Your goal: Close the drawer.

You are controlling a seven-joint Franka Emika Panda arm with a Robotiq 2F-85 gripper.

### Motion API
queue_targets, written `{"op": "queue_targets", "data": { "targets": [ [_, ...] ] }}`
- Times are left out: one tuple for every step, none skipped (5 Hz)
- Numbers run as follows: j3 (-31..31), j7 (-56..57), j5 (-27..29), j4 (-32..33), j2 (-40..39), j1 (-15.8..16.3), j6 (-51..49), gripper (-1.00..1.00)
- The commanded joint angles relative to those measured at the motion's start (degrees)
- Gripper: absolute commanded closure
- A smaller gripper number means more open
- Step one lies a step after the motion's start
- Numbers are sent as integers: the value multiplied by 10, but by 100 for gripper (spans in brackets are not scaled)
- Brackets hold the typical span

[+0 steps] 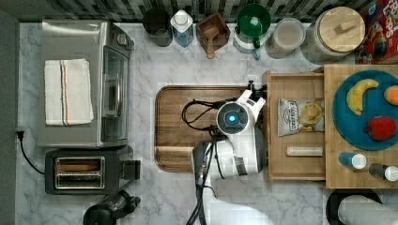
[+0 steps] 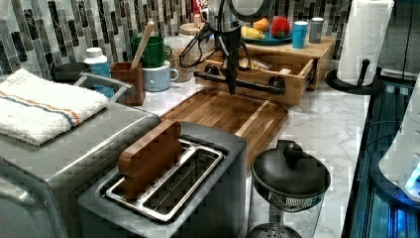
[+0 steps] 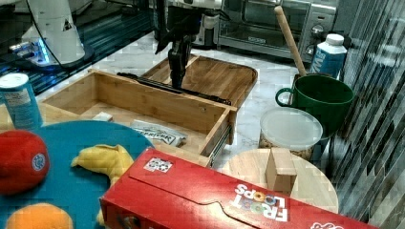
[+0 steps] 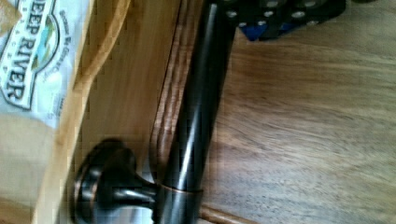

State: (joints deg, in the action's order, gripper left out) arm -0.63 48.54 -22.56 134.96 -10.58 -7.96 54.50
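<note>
The drawer (image 1: 295,83) is a light-wood box pulled out from under the top that carries the blue plate (image 1: 363,136). A chip bag (image 1: 290,117) and a small white bar (image 1: 304,151) lie inside it. Its black bar handle (image 2: 258,88) runs across the front, toward the brown tray (image 1: 178,126). My arm (image 1: 234,119) hangs over the tray's edge by the drawer front. My gripper (image 2: 232,90) points down, shut on nothing, tip right at the handle on its tray side. The right view has the gripper (image 3: 176,84) against the handle (image 3: 205,97). The handle (image 4: 196,116) lies close in the wrist view.
A toaster oven (image 1: 84,84) and toaster (image 1: 89,168) stand at the top view's left. Jars, a green mug (image 1: 253,21) and a cereal box (image 1: 382,33) line the back wall. A paper towel roll (image 2: 364,39) stands beside the drawer unit.
</note>
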Motion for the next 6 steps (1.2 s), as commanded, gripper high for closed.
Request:
{"op": "queue_targets", "data": {
  "targets": [
    [-82, 151, 37, -83, -23, -109, 19, 100],
    [-95, 202, 62, -108, -34, -129, 5, 100],
    [-97, 234, 73, -127, -53, -159, 22, 100],
    [-104, 282, 87, -167, -82, -178, 19, 100],
    [-100, 328, 99, -204, -106, -202, 28, 100],
    [-102, 333, 95, -224, -107, -205, 11, 100]
  ]
}}
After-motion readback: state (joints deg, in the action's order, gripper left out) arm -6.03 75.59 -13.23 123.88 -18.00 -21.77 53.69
